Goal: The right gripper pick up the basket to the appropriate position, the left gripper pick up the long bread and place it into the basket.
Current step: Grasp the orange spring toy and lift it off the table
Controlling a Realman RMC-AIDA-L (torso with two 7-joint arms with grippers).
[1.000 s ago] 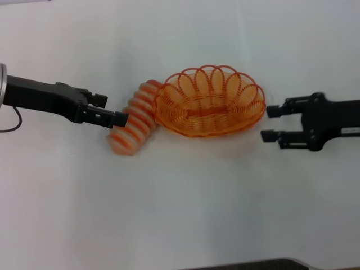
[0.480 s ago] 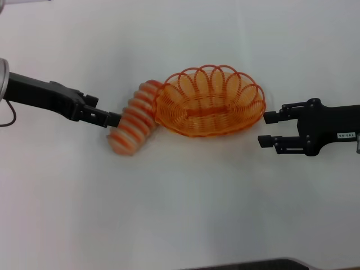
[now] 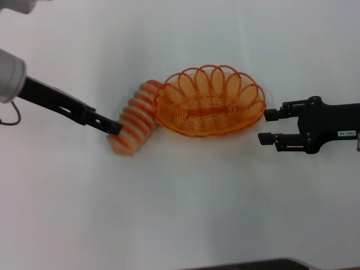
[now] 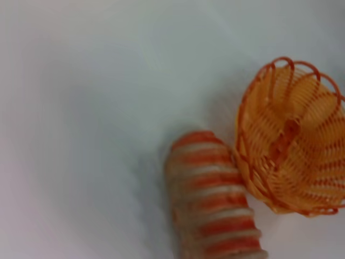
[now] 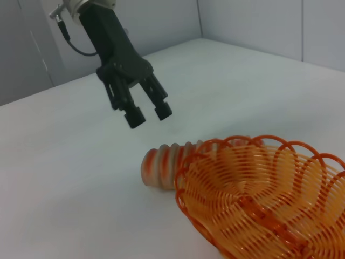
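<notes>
The orange wire basket (image 3: 175, 121) stands mid-table, also in the left wrist view (image 4: 291, 135) and right wrist view (image 5: 259, 199). The long bread (image 3: 135, 119), cream with orange stripes, lies against the basket's left end (image 4: 213, 199) (image 5: 160, 162). My left gripper (image 3: 115, 128) points down at the bread's outer end; the right wrist view shows the left gripper (image 5: 148, 114) open and hovering above the loaf, clear of it. My right gripper (image 3: 268, 126) is open just right of the basket, level with its rim, holding nothing.
The white table (image 3: 185, 208) runs bare around the two objects. A dark edge (image 3: 253, 264) shows at the front of the head view. A grey wall (image 5: 248, 21) stands behind the table.
The left arm has tilted steeper, its wrist rising up and back, while its fingertips crept right over the bread's end. The right gripper stayed nearly still beside the basket. Basket and bread stayed put.
</notes>
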